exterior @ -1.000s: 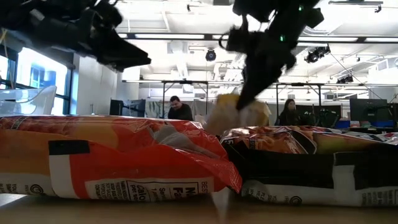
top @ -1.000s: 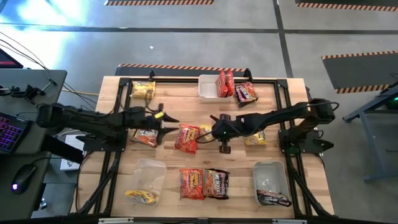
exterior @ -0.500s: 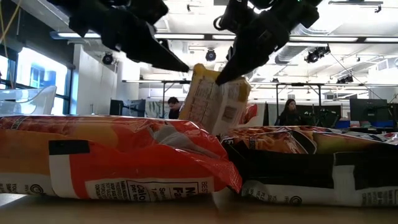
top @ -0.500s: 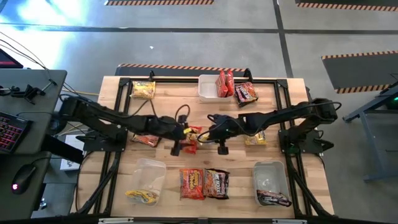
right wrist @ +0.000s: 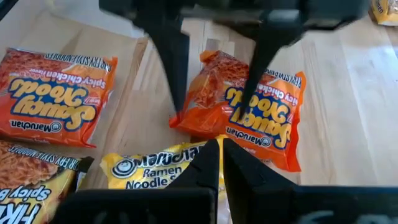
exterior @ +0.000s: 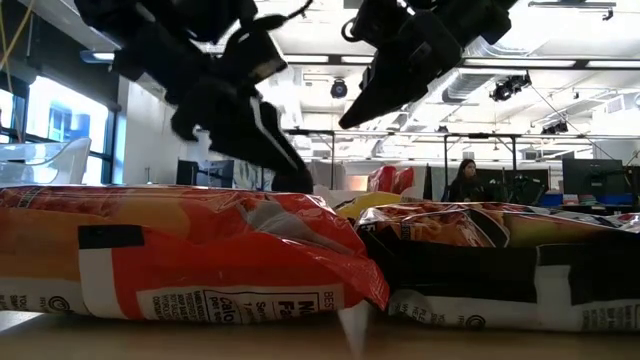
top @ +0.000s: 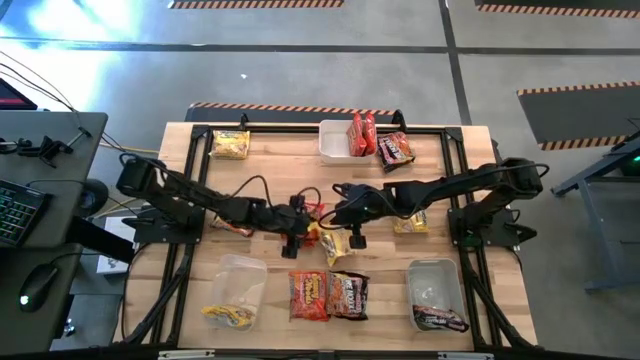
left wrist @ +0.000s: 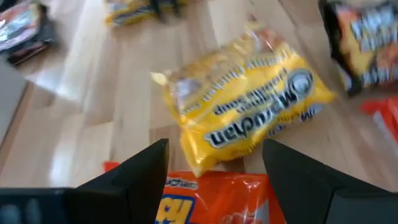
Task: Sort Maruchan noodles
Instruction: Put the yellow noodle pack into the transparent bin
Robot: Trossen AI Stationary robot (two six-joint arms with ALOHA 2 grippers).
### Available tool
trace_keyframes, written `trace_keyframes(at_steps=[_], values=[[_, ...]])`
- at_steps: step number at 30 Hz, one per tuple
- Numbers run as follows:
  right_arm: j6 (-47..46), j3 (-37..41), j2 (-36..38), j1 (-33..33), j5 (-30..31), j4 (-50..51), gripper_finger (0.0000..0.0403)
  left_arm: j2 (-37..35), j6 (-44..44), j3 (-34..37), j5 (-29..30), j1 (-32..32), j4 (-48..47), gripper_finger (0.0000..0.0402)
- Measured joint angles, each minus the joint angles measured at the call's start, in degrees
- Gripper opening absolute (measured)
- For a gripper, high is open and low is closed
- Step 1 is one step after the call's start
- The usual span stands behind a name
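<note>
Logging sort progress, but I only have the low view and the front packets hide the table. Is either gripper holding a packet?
Observer: No. In the right wrist view, the right gripper is shut on nothing, above a yellow packet lying flat on the table.
Operator: And the left one?
Observer: The left gripper is open, poised over a red-orange packet beside that yellow one.
Operator: Anything sorted yet?
Observer: The high view shows red packets standing in the far tub.
</note>
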State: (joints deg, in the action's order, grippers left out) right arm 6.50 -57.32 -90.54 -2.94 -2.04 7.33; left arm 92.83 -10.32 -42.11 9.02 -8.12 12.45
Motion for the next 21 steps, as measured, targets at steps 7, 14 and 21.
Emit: trace_keyframes(at_steps=[7, 14, 21], values=[[0.0, 0.0, 1.8, -0.8, 0.5, 4.0, 0.0000, 6.7, -8.3, 0.0, -4.6, -0.7, 9.0, 0.0251], [-1.6, 0.0, 7.6, -3.9, 5.7, 10.9, 0.0000, 13.3, -13.1, -0.7, -4.9, -1.7, 16.0, 0.0250], [-5.9, 0.0, 8.7, -6.9, 8.2, 14.4, 0.0000, 18.6, -15.5, -4.7, -2.2, -3.1, 16.6, 0.0197]])
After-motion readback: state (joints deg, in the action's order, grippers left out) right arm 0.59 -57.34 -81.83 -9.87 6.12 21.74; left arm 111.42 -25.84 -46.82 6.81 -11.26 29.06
